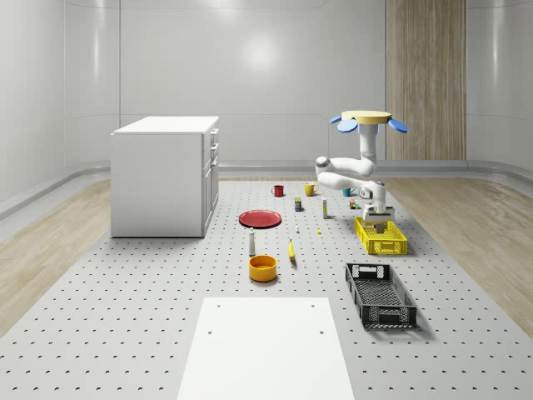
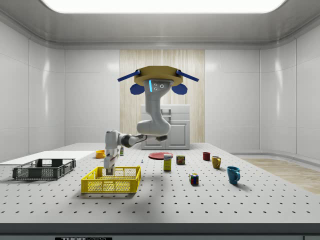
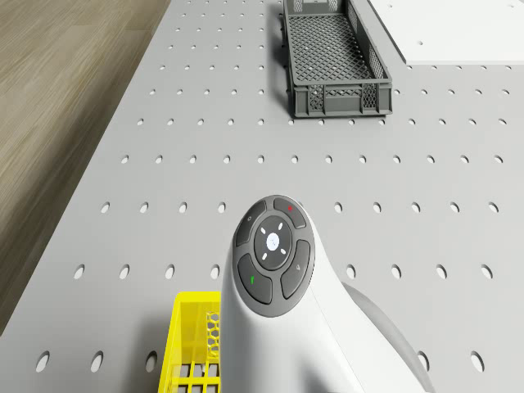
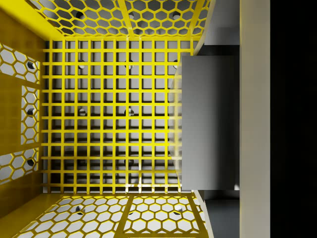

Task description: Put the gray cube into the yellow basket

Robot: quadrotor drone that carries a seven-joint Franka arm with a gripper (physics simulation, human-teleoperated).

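Inside yellow basket (image 4: 119, 124): gray cube (image 4: 208, 121), upright.

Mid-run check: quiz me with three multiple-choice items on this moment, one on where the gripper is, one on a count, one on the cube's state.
1. Where is the gripper?
A. Over the red plate
B. Lowered into the yellow basket
C. Beside the white cabinet

2. How many baskets stand on the table?
A. One
B. Two
C. Three

3. What is the state of the gray cube?
A. Lying on the red plate
B. Resting in the black basket
C. At the gripper, over the yellow basket's grid floor

Answers: 1 B, the side view shows the arm reaching down from the hovering drone into the yellow basket. 2 B, the yellow one and the black basket. 3 C, the wrist view shows the cube close against the yellow grid.
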